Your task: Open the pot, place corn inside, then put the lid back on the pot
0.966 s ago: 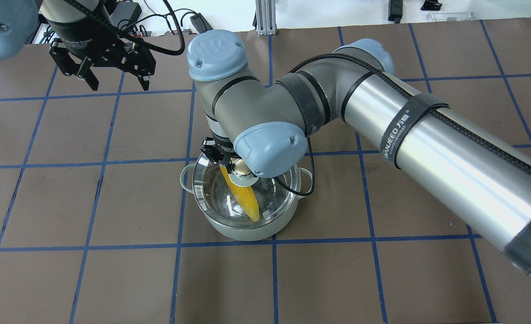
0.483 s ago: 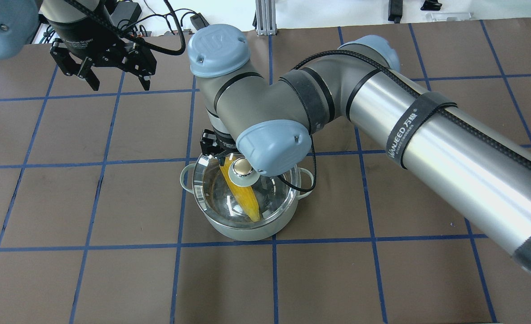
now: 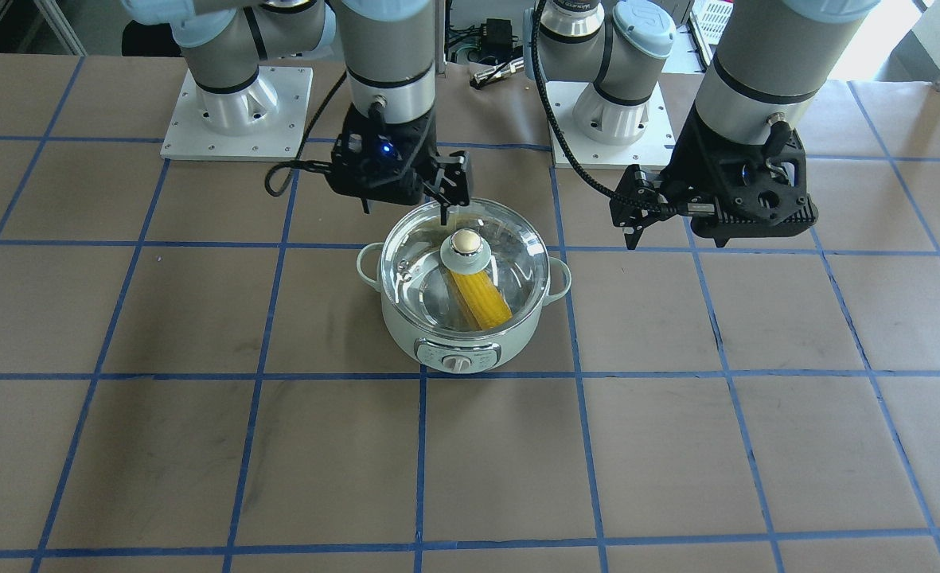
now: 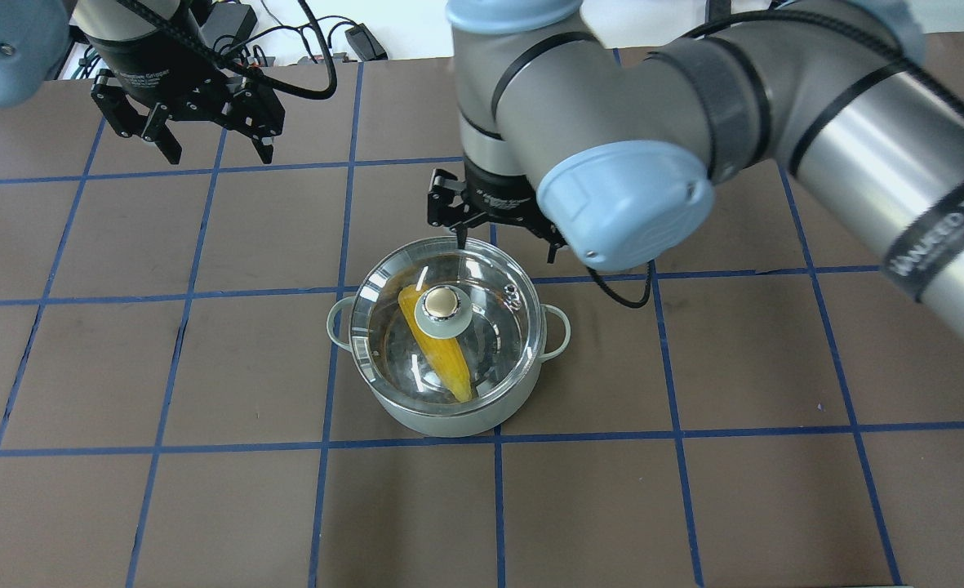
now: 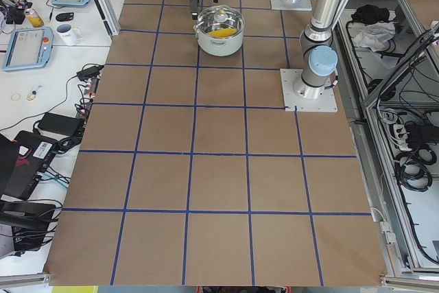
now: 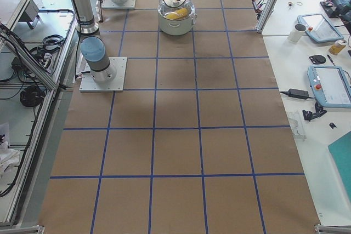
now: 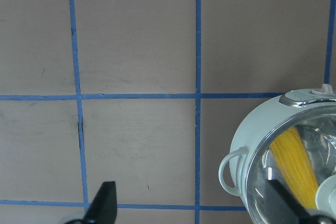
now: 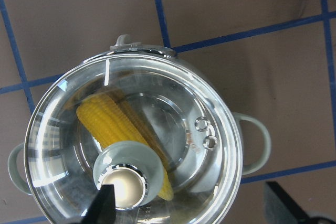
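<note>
The pale green pot (image 4: 416, 416) stands mid-table, its dial panel (image 3: 458, 355) facing away from the robot. The glass lid (image 4: 490, 343) sits on it, with the ball knob (image 4: 441, 305) free. The yellow corn (image 4: 441, 363) lies inside and shows through the glass, also in the right wrist view (image 8: 105, 121). My right gripper (image 4: 502, 233) is open and empty, raised above the pot. My left gripper (image 4: 216, 151) is open and empty, high at the far left, well away from the pot (image 7: 247, 140).
The brown table mat (image 4: 204, 506) has a blue tape grid. Cables and small devices (image 4: 351, 37) lie past its far edge. The two arm bases (image 3: 235, 111) stand on the robot's side. Side benches hold tablets and a mug (image 5: 67, 32).
My right gripper has let go of the lid's knob, risen and moved a little to the right. The lid stays on the pot. The left arm has not moved.
</note>
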